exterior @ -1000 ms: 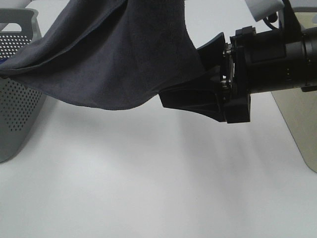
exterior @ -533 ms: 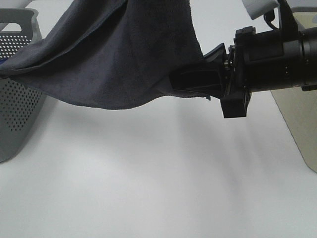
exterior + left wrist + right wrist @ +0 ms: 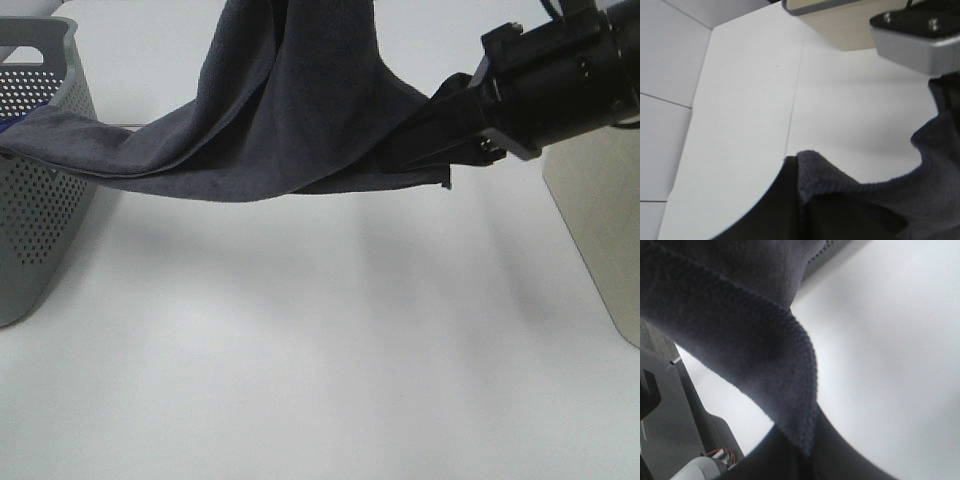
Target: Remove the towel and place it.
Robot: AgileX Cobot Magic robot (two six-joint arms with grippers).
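Towel (image 3: 300, 110), dark charcoal terry, hangs in the air above the white table (image 3: 300, 360), clear of its surface. In the high view its bulk rises out of frame at 12 o'clock. One end trails toward 9 o'clock and lies over the rim of the grey perforated basket (image 3: 40, 220). A lower corner is drawn toward 3 o'clock by the right gripper (image 3: 405, 158), which reaches in from 2 o'clock. Its jaws are closed tight on the hemmed edge, and the right wrist view shows the hem pinched between the dark fingers (image 3: 850, 460). The left gripper (image 3: 802, 195) is outside the high view; its own wrist camera shows its jaws clamped on a fold of the same cloth. A pale beige bin (image 3: 600, 230) stands at 3 o'clock, apart from the towel.
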